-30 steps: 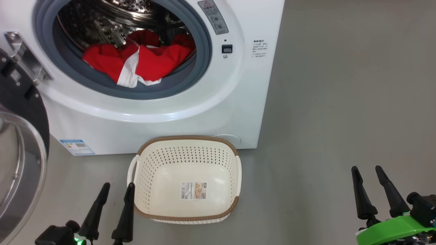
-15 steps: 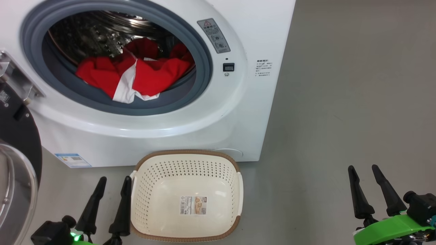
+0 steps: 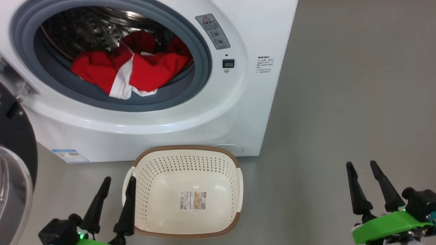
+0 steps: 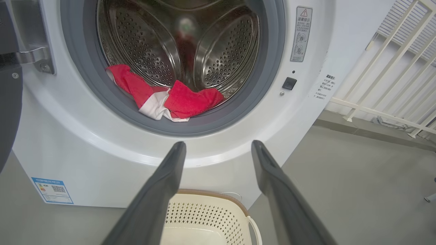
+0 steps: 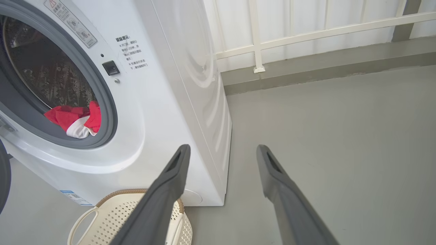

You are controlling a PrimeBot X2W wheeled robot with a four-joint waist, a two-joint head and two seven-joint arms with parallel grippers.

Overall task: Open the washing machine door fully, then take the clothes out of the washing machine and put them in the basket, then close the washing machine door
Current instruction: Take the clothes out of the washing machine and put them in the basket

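Observation:
The white washing machine stands ahead with its washing machine door swung open at the far left, black rim and glass bowl showing. Red and white clothes lie at the front of the steel drum, partly over the grey rubber ring. The cream basket sits on the floor just in front of the machine, with nothing in it. My left gripper is open at the basket's left side, aimed at the clothes in the left wrist view. My right gripper is open over the floor far to the right.
Grey floor stretches to the right of the machine. A white railing and a low kerb run behind it. A blue label sits on the machine's lower front.
The head view has shifted only slightly, so the machine and basket sit in about the same places. Both grippers stay open in nearly the same places.

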